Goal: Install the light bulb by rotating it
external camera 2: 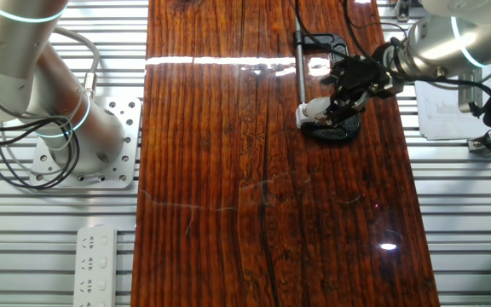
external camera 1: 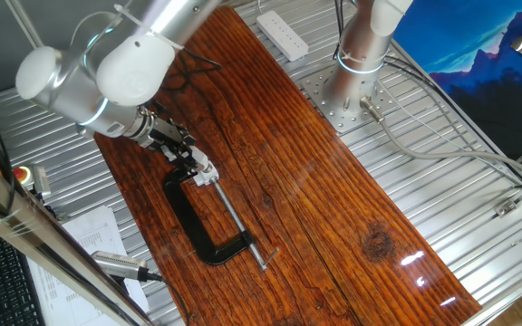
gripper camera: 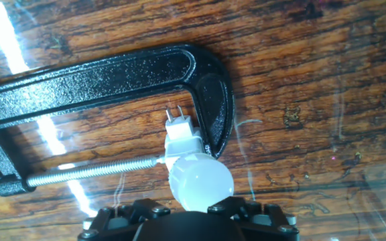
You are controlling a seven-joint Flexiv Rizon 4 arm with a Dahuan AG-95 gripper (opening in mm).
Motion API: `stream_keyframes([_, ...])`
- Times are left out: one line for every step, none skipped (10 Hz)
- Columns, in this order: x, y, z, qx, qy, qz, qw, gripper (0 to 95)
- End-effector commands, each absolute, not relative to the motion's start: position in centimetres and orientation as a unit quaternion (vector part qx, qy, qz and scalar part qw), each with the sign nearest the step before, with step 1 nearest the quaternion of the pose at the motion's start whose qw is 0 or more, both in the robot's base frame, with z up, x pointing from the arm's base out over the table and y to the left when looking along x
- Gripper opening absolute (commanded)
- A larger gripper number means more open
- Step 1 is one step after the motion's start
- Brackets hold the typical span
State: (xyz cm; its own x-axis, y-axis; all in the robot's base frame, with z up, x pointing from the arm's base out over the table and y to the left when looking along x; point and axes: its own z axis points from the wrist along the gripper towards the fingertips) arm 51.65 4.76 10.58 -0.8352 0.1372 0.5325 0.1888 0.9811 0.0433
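One end effector (gripper camera: 196, 204) grips light bulb (gripper camera: 200, 182) | socket (gripper camera: 180, 131) in black clamp (gripper camera: 112, 77) | glossy wooden tabletop (external camera 1: 333, 208)

Bright overhead light streaks white glare across the glossy wooden table (external camera 2: 228, 170); pictures mostly sharp.

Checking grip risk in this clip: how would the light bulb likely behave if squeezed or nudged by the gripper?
The light bulb has a smooth, rounded frosted dome, so it probably slips easily. It looks small and likely light. Seated in the white socket against the black clamp, it would probably resist a nudge.
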Motion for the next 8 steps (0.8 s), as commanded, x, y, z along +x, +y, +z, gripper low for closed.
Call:
stream_keyframes([51.6,4.8,10.6,-0.081,-0.957,-0.047,0.274,76.0])
stream_keyframes([51.6,4.7,10.7,-0.073,-0.959,-0.045,0.271,76.0])
stream_keyframes([51.6,4.5,10.7,-0.062,-0.960,-0.044,0.268,76.0])
stream_keyframes([51.7,4.3,10.8,-0.051,-0.962,-0.045,0.265,76.0])
stream_keyframes([51.7,4.0,10.9,-0.026,-0.963,-0.047,0.263,76.0])
stream_keyframes([51.7,3.7,11.1,0.007,-0.965,-0.050,0.258,76.0])
stream_keyframes([51.8,3.3,11.3,0.050,-0.966,-0.061,0.245,76.0])
stream_keyframes([51.8,2.9,11.5,0.083,-0.966,-0.071,0.236,76.0])
